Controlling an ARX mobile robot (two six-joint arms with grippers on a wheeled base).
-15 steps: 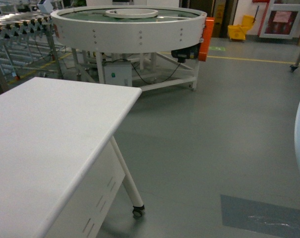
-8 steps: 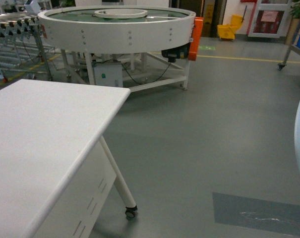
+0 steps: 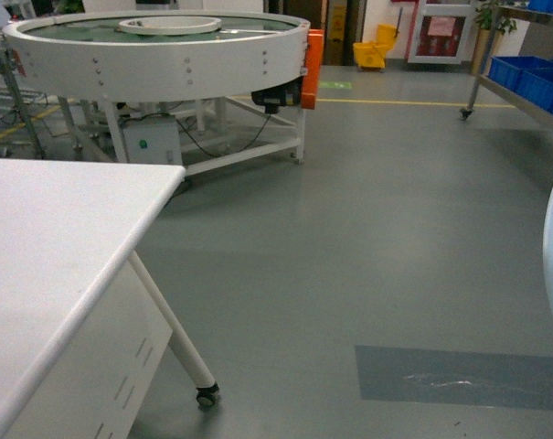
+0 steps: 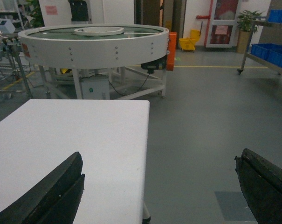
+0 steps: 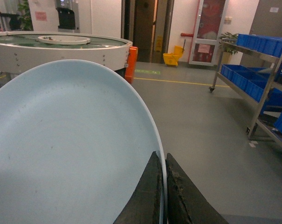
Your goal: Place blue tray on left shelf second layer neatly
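Carrying the blue tray [image 5: 71, 149] across a smooth grey floor [image 3: 395, 247], past a round white conveyor [image 3: 157, 55] and a matte white table [image 3: 57, 247].
Steel shelving [image 5: 266, 79] with dark-blue bins [image 5: 259, 44] stands right. The right gripper [image 5: 161, 196] pinches the glossy oval tray's thin rim between dark, rough-edged fingers; the left gripper [image 4: 159, 186] hangs wide apart, empty, over the table.
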